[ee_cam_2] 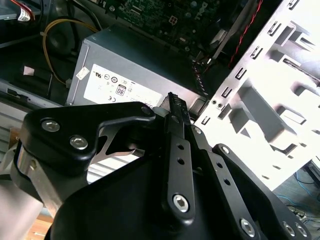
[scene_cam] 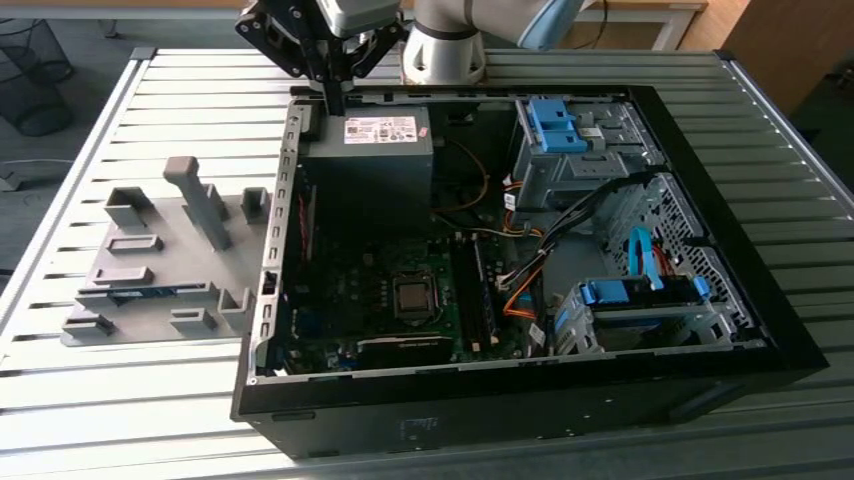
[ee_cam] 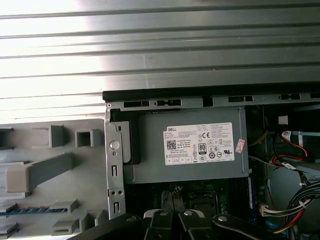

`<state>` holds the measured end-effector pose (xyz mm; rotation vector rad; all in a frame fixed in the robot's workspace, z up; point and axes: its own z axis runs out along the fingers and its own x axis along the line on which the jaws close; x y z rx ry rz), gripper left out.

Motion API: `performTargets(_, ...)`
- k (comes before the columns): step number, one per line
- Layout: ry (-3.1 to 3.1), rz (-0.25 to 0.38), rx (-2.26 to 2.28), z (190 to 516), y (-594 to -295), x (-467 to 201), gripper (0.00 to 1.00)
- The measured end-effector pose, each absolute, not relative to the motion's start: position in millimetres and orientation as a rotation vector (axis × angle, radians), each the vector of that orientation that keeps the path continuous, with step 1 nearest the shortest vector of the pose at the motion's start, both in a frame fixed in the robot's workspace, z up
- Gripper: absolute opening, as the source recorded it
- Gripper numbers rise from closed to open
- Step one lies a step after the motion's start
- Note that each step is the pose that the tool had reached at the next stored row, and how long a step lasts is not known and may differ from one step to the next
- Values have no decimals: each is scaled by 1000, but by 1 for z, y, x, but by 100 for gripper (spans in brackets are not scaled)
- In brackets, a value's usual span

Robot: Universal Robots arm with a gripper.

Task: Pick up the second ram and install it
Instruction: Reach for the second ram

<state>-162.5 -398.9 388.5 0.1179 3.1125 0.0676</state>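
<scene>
We see a silver-grey surface (scene_cam: 107, 400) ribbed with long parallel slats. The computer case (scene_cam: 534, 410) on it is black outside, with bare silver metal on its inner frame. Inside, the power supply (scene_cam: 367, 165) is dark grey with a white label printed in black. The motherboard (scene_cam: 360, 290) is dark green-blue, the drive brackets (scene_cam: 554, 125) are bright blue, and the cables (scene_cam: 514, 288) are orange, yellow and red. Toward the surface's edge at the exterior view's left, the plastic fixture (scene_cam: 160, 225) is plain matt grey. The second ram (scene_cam: 140, 292) in it shows as a thin blue-green stripe. The gripper (scene_cam: 331, 100) is black with silver screws.
</scene>
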Motion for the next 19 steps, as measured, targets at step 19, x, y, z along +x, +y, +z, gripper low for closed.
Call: performTargets(19,3112,68,118,387,-399,-167,10)
